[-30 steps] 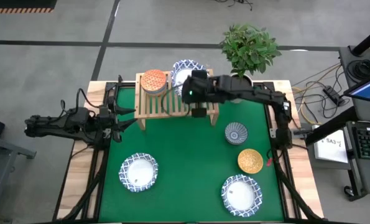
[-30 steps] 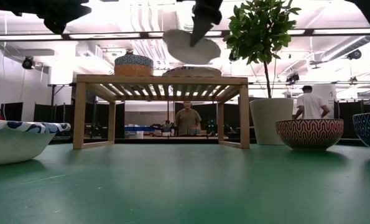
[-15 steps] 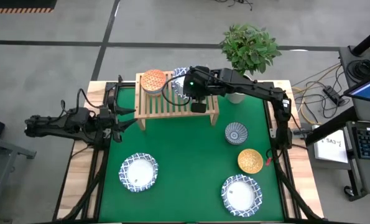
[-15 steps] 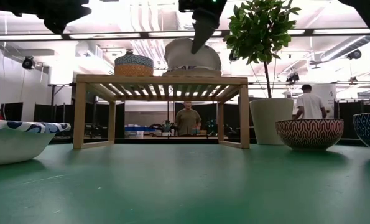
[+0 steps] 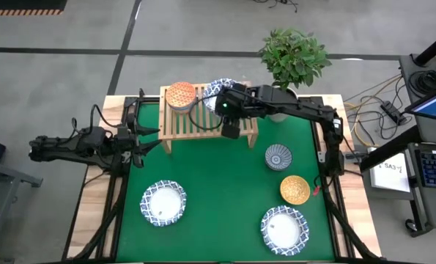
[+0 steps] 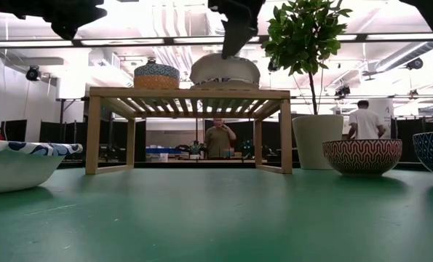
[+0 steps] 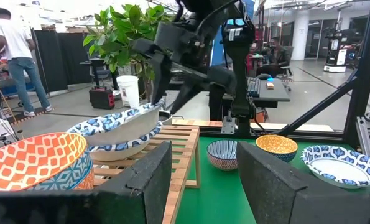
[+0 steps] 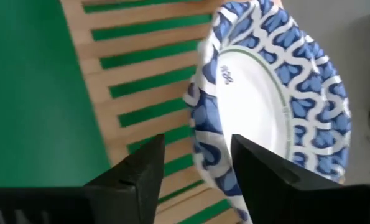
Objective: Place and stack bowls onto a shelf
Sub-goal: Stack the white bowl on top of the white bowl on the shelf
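On the wooden shelf (image 5: pixel 196 123) stands an orange-red bowl (image 5: pixel 180 95), and to its right a white bowl with a blue rim (image 5: pixel 216 86) rests nested in another like it (image 7: pixel 125 147). My right gripper (image 5: pixel 231 129) hangs over this stack, open. Its fingers stand on either side of the top bowl's near rim (image 8: pixel 200 146); I see no contact. My left gripper (image 5: pixel 146 136) waits open at the table's left edge, pointing at the shelf. On the green mat lie two more white bowls (image 5: pixel 163 203) (image 5: pixel 283 228), a golden yellow bowl (image 5: pixel 294 189) and a blue-grey bowl (image 5: pixel 278 156).
A potted plant (image 5: pixel 294 55) stands in a white pot (image 6: pixel 316 142) just right of the shelf, behind my right arm. The shelf's middle slats between the two stacks are bare. People stand in the room beyond the table.
The white bowl hung tilted above the shelf under my right gripper. It has come down onto the bowl on the shelf and now sits level there. My right gripper has stayed over the shelf's right part.
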`<action>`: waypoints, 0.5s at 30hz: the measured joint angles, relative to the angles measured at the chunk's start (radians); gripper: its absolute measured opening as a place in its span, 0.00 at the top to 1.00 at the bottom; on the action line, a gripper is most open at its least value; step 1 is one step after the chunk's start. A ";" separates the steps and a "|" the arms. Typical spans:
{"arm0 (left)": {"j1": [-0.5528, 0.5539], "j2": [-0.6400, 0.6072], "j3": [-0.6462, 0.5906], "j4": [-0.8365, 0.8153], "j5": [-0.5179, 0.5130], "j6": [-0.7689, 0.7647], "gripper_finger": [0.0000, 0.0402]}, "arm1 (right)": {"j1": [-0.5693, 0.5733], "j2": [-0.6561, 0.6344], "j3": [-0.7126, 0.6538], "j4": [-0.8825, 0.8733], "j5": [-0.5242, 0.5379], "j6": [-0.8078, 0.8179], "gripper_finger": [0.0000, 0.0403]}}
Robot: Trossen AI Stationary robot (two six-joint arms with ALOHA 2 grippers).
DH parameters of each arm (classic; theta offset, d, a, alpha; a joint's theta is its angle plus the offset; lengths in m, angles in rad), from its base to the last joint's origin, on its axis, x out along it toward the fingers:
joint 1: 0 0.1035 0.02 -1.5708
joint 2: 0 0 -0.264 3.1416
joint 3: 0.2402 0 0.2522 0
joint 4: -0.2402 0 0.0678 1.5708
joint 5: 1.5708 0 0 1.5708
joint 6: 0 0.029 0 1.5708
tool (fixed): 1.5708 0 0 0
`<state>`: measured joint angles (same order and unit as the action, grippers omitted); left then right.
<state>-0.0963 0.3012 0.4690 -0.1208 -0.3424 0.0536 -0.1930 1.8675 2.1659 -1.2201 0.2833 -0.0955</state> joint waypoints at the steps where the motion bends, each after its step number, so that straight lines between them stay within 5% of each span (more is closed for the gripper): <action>1: 0.000 0.000 0.000 0.000 0.000 0.000 0.59 | 0.007 0.000 0.000 0.000 0.000 0.019 0.55; 7: 0.000 0.000 0.000 0.000 0.000 0.000 0.59 | 0.037 -0.004 0.000 0.001 0.001 0.113 0.50; 15: 0.000 0.000 0.000 0.000 0.000 0.000 0.59 | 0.040 -0.012 0.001 0.062 0.071 0.122 0.61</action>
<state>-0.0963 0.3016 0.4690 -0.1207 -0.3424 0.0536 -0.1534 1.8555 2.1670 -1.1583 0.3543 0.0264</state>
